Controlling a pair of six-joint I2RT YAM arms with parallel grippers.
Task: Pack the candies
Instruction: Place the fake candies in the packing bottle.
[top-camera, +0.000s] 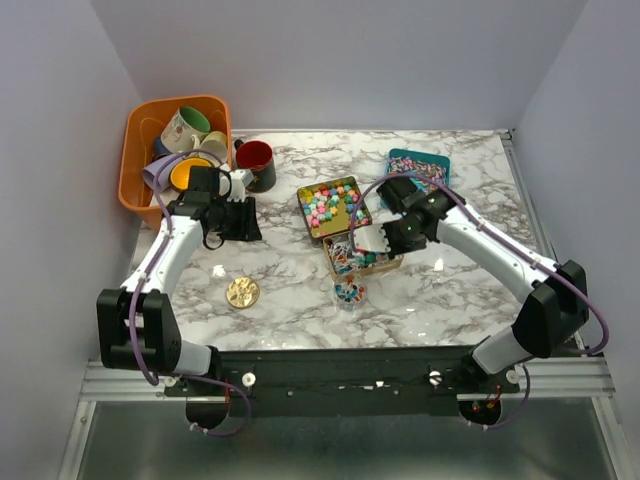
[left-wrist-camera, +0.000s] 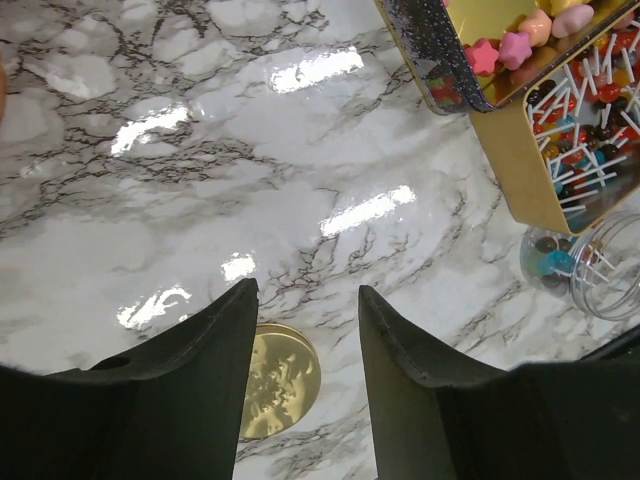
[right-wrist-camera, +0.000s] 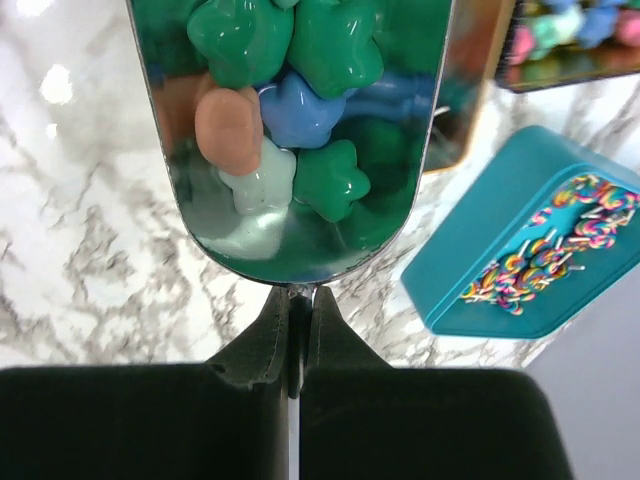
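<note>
Bright candies (top-camera: 330, 203) fill a gold tin (top-camera: 308, 196) at mid-table; the left wrist view shows pink star-shaped ones (left-wrist-camera: 500, 50). My right gripper (top-camera: 388, 236) is shut on the handle of a metal scoop (right-wrist-camera: 290, 230), jaws pressed together (right-wrist-camera: 300, 297). The scoop holds green, blue, pink and pale star candies (right-wrist-camera: 300, 100) above the marble, beside a second gold tin of stick sweets (top-camera: 352, 257). A small glass jar (top-camera: 349, 292) with a few sweets stands in front of that tin. My left gripper (top-camera: 232, 218) is open and empty (left-wrist-camera: 305, 292) over bare marble.
A flat gold lid (top-camera: 242, 292) lies near the front left, seen between the left fingers (left-wrist-camera: 285, 380). A teal tray (top-camera: 398, 160) of swirl lollipops sits back right (right-wrist-camera: 480, 290). An orange basket (top-camera: 132, 150) of mugs and a dark red mug (top-camera: 256, 162) stand back left.
</note>
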